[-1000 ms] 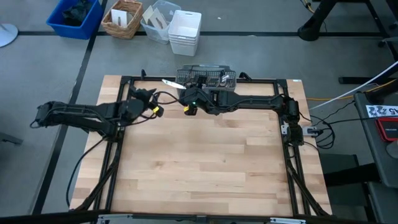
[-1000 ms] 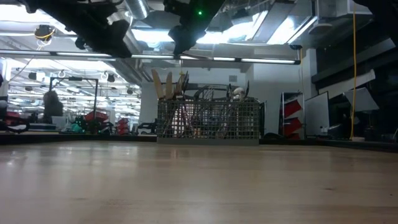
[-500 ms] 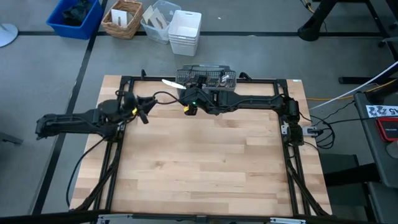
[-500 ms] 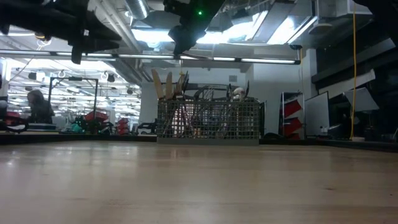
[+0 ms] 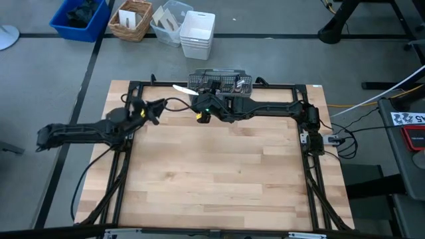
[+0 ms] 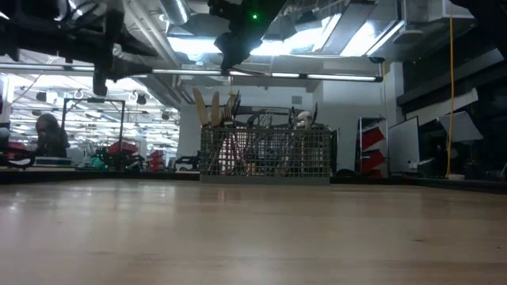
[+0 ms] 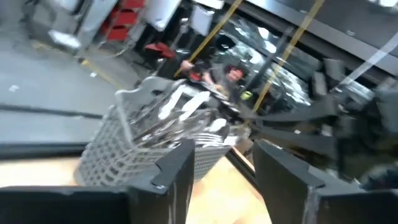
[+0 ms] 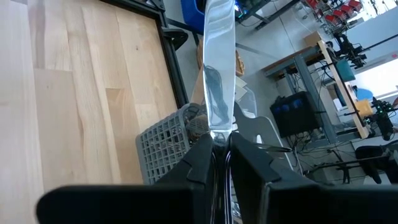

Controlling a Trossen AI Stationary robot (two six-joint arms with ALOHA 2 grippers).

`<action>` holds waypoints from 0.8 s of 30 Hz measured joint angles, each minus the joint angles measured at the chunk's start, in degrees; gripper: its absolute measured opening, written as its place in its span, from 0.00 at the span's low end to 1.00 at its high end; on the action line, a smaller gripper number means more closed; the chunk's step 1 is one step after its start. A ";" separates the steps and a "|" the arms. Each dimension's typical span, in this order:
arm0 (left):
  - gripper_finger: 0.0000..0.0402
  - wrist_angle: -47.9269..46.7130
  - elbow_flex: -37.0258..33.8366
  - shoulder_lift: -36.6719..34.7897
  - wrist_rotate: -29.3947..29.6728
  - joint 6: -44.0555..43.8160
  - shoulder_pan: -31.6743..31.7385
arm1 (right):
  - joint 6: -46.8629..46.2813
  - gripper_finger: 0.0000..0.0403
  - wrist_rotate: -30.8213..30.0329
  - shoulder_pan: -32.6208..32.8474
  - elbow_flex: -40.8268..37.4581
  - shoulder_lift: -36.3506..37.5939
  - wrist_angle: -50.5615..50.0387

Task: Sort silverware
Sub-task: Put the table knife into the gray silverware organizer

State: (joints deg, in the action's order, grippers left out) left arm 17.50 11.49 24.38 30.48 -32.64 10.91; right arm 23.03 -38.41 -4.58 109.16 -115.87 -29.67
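The grey wire-mesh caddy [image 5: 219, 81] stands at the table's far edge, and silverware [image 7: 180, 115] stands upright in it. My right gripper [image 5: 198, 99] hovers by the caddy's left end, shut on a table knife [image 5: 180, 88]. The knife's blade points toward the far left. My left gripper [image 5: 158, 106] hangs over the far-left part of the table, left of the caddy. In the left wrist view this gripper [image 7: 227, 180] is open with nothing between its fingers. The low view shows the caddy [image 6: 265, 154] with both arms above it. My right gripper pinches the knife between its two fingers, about where the blade meets the handle [image 8: 219, 129]. The fingers lie along the knife and hide what is behind that spot. The blade [image 8: 219, 56] juts out past the fingertips. The knife is lifted clear of table and caddy.
A black frame rail [image 5: 199, 85] runs round the table. On the floor beyond the far edge stand a blue bin [image 5: 80, 18], a wicker basket [image 5: 131, 18], a clear container [image 5: 169, 20] and a white tub [image 5: 197, 33]. The wooden tabletop [image 5: 219, 172] lies bare toward the near side.
My left gripper has shifted only slightly, has kept its height, and has rolled about its own axis. My right gripper and the knife have kept still.
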 joint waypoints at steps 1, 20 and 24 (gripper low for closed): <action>0.40 -0.04 0.00 0.75 0.17 -1.56 0.69 | 0.00 0.12 0.00 0.00 0.00 0.00 0.00; 0.41 23.36 0.04 18.71 -4.86 -3.40 5.53 | 0.00 0.12 0.52 0.00 -0.02 -0.02 0.17; 0.41 30.06 0.07 22.29 -6.01 -2.22 6.08 | 0.00 0.12 0.52 0.00 -0.02 -0.02 0.22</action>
State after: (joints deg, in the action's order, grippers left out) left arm 47.56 11.55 46.68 24.47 -34.86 16.99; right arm 23.03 -37.89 -4.58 109.14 -115.90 -29.45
